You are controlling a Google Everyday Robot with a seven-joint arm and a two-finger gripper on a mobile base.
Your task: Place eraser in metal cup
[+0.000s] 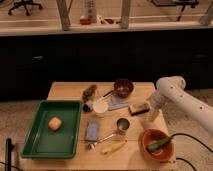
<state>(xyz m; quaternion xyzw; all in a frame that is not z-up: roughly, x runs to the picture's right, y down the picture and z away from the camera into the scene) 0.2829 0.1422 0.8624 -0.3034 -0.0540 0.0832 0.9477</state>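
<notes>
The eraser (138, 107), a small tan block with a dark lower edge, lies on the wooden table (67, 91) right of centre. The metal cup (122, 124), small and silver with a dark inside, stands upright just below and left of it. My gripper (149, 118) hangs from the white arm (170, 90) that reaches in from the right. It is just right of the eraser, a little lower in the view, and to the right of the cup. I cannot tell whether it touches the eraser.
A white cup (100, 107) and a dark brown bowl (123, 87) stand behind the metal cup. A blue pad (91, 131), a utensil (102, 140) and a yellow item (114, 147) lie at the front. A green tray (35, 142) with a yellow-orange object (55, 123) is left; a terracotta bowl (150, 148) is front right.
</notes>
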